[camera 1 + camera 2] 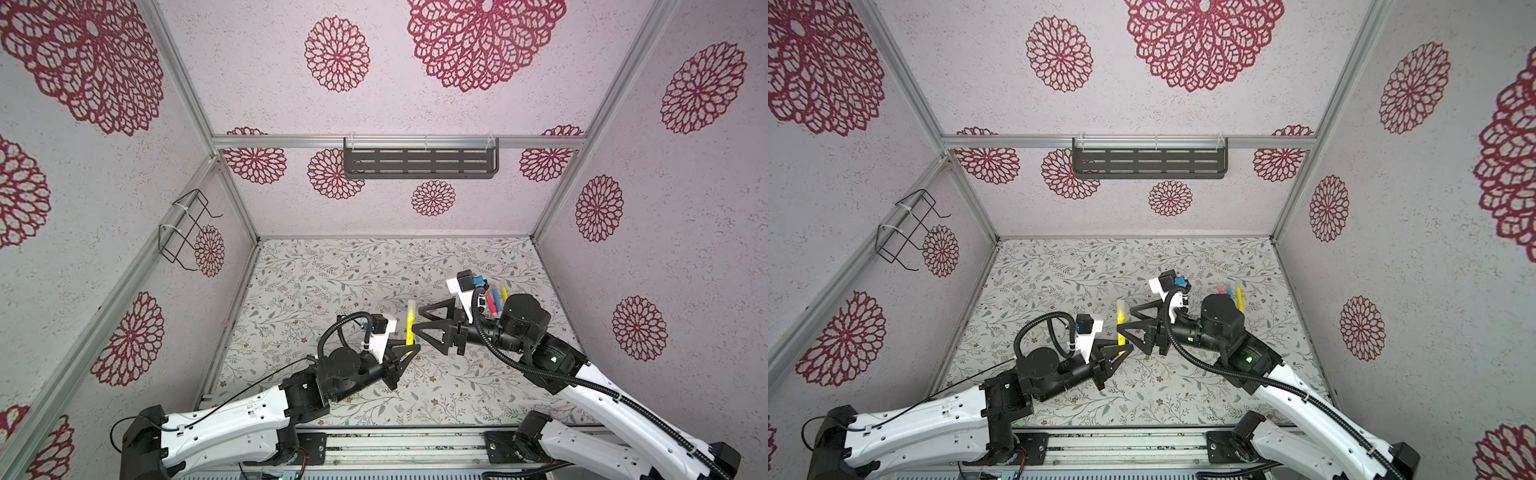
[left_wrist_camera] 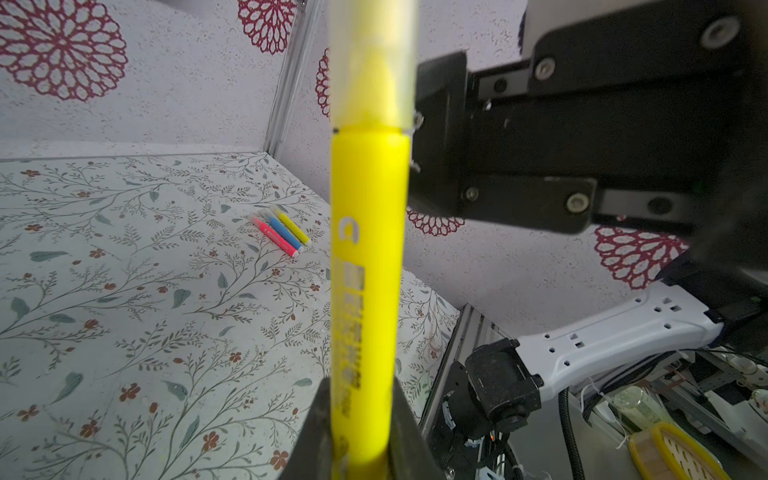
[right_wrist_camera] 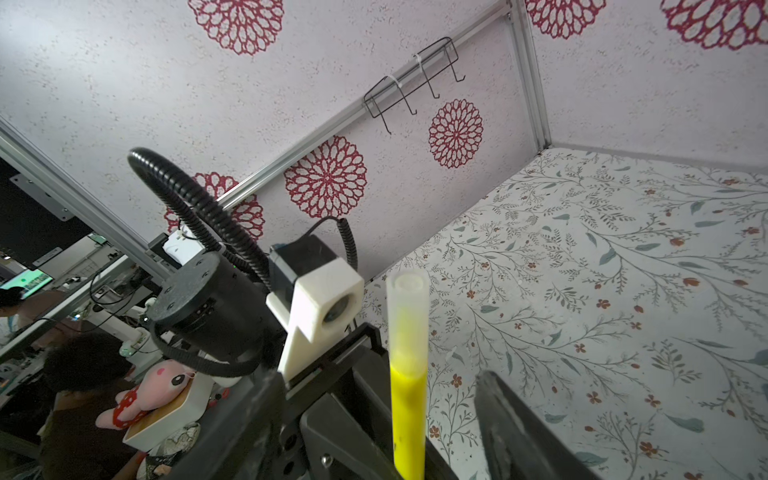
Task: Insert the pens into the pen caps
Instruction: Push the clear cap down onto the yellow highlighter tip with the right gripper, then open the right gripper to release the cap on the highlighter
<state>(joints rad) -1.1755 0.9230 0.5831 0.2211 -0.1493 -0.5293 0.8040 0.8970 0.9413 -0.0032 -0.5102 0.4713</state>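
Left gripper (image 1: pixel 409 348): jaws clamp the bright yellow plastic pen (image 2: pixel 368 249) by its lower end, upright over the table (image 2: pixel 124 291) — translucent cap (image 2: pixel 372 62) on top. Right gripper (image 1: pixel 415 321): jaws gape around it — a crooked retreat could knock that cap askew.

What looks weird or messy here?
Nothing stands out. The left gripper holds the yellow pen with its cap on, and three pens lie neatly side by side on the table.

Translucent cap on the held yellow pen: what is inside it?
Through the cap the front end of the yellow pen shows as a yellow blur; its tip cannot be made out through the frosted plastic.
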